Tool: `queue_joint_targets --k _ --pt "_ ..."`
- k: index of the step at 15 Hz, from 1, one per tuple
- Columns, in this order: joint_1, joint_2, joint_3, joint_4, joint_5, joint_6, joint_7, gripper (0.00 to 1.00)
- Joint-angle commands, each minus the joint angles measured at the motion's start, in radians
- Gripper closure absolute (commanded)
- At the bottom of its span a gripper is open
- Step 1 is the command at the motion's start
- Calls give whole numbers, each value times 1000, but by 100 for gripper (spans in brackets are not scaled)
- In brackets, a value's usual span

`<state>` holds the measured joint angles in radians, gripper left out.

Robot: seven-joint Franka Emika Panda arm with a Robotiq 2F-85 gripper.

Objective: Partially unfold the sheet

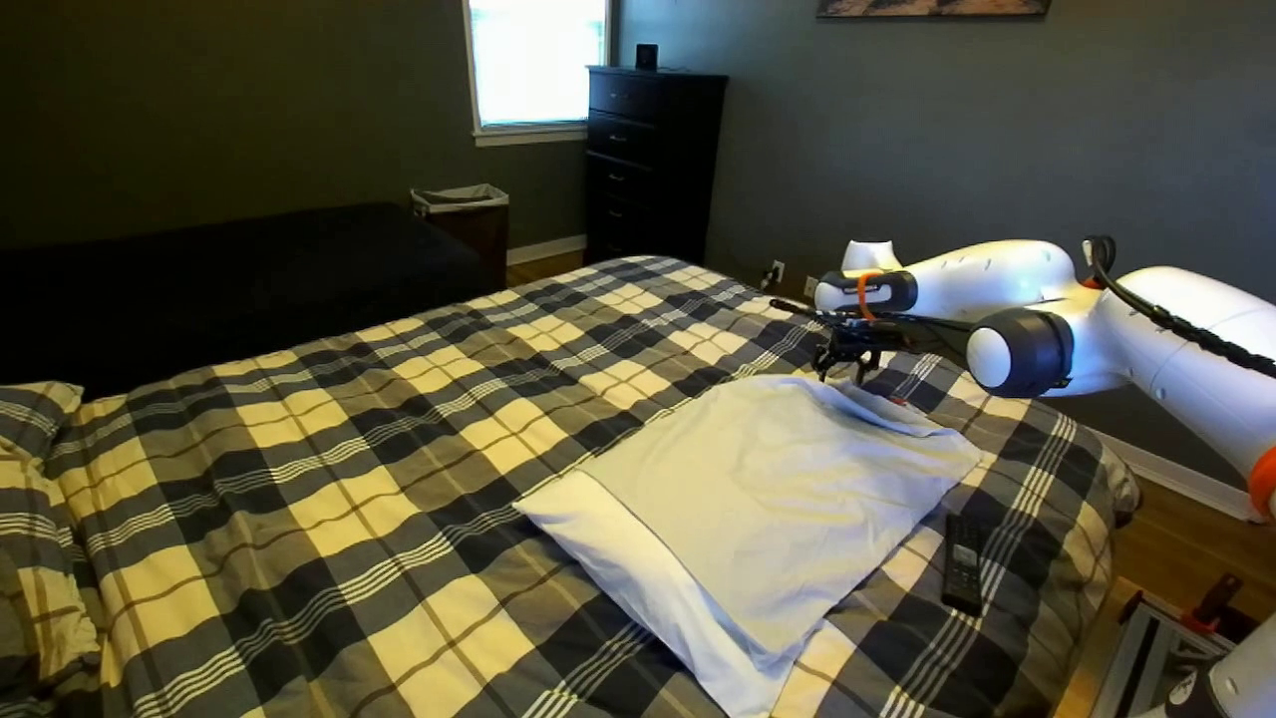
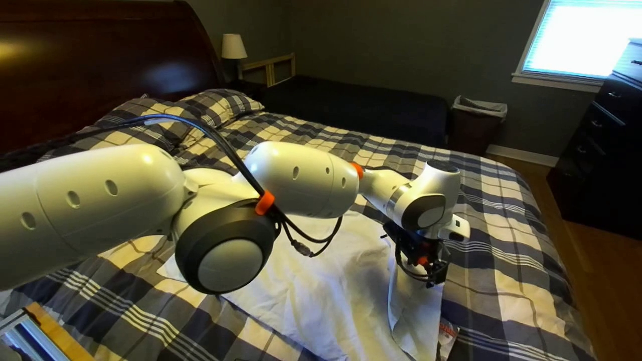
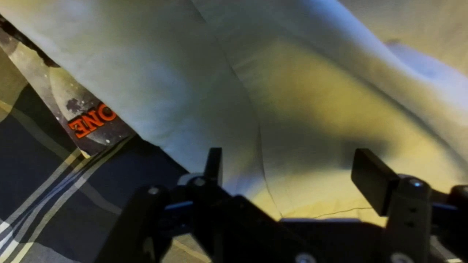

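Observation:
The sheet (image 1: 758, 499) is a pale grey-white cloth lying in layers on the plaid bed, its near-left edge showing a white strip from under the upper layer. My gripper (image 1: 841, 380) hovers at the sheet's far corner in an exterior view. The arm covers part of the sheet (image 2: 341, 271) in an exterior view, where a raised fold runs just below the gripper. Wide apart in the wrist view, the fingers (image 3: 373, 180) have pale cloth (image 3: 292, 146) beneath and between them, not pinched. Whether a fingertip touches the cloth, I cannot tell.
Partly under the sheet's edge lies a printed item with orange letters (image 3: 91, 120). A black remote (image 1: 963, 563) rests on the plaid bedspread (image 1: 329, 499) beside the sheet. Beyond the bed stand a dark dresser (image 1: 653, 160) and a hamper (image 1: 464, 224).

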<state>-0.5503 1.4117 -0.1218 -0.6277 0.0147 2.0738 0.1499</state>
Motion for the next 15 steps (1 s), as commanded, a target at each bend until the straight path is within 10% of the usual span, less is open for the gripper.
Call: queue_joint_targets --k 1,8,15 --pt "-11 49 14 57 18 35 25 42" --pt "-11 62 23 59 18 64 55 95" --pt "-19 63 26 69 19 109 79 100"
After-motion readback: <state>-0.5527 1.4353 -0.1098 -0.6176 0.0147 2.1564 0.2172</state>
